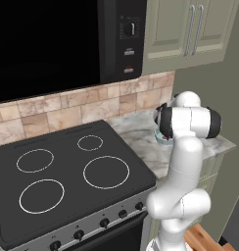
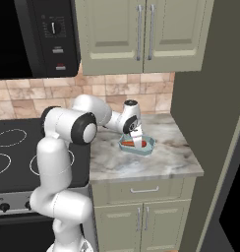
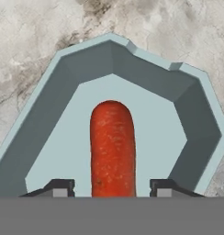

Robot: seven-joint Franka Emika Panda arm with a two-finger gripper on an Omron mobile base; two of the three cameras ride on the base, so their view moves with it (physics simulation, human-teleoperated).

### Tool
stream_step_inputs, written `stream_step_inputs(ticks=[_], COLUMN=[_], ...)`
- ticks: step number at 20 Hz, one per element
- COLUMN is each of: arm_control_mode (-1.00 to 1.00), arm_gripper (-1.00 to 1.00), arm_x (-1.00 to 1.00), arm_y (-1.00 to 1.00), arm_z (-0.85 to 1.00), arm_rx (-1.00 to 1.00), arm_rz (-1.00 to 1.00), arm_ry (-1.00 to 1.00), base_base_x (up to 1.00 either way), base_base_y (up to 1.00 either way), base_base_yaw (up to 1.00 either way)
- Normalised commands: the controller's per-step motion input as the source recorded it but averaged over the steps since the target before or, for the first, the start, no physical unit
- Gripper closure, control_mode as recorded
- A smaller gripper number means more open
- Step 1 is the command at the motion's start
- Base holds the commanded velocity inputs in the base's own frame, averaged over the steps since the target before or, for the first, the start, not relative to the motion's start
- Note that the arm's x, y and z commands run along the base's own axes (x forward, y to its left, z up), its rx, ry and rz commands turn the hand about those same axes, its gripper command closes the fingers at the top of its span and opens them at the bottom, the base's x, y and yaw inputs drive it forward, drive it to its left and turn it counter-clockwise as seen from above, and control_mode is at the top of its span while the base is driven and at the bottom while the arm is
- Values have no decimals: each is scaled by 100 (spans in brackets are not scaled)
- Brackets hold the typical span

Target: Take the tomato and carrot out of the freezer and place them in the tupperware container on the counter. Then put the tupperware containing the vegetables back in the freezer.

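Carrot [image 3: 112, 149] lies inside tupperware container [image 3: 132, 78] near middle of counter; gripper [image 3: 112, 188] jaws spread, seemingly clear of it.

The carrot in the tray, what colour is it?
Orange-red carrot, clearest in the hand view.

carrot [image 3: 112, 149] in tupperware container [image 3: 196, 117], container on counter [image 2: 176, 157], right of stovetop [image 1: 67, 171]

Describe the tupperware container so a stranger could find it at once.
Start at the black stovetop and move right onto the marble counter. There, below the green wall cabinets, sits the tupperware container: a shallow pale blue-grey tray with cut-off corners, holding an orange-red carrot.
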Motion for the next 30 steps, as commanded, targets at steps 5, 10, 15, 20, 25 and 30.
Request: stream_step_inputs(ticks=[5,10,15,20,25,30], arm_control_mode=[-100,-100,-100,-100,-100,-100], arm_gripper=[-100,-100,-100,-100,-100,-100], arm_x=[-1,-42,-80,-96,-100,-95], arm_y=[-8,-10,-14,-6,0,7], arm_z=[1,28,50,45,83,100], arm_rx=[1,4,6,6,5,2], arm_rz=[-4,-1,0,0,1,9], arm_ry=[-2,-15,-18,-12,-7,0], base_base_x=[0,0,0,0,0,0], base_base_y=[0,0,0,0,0,0], base_base_yaw=[0,0,0,0,0,0])
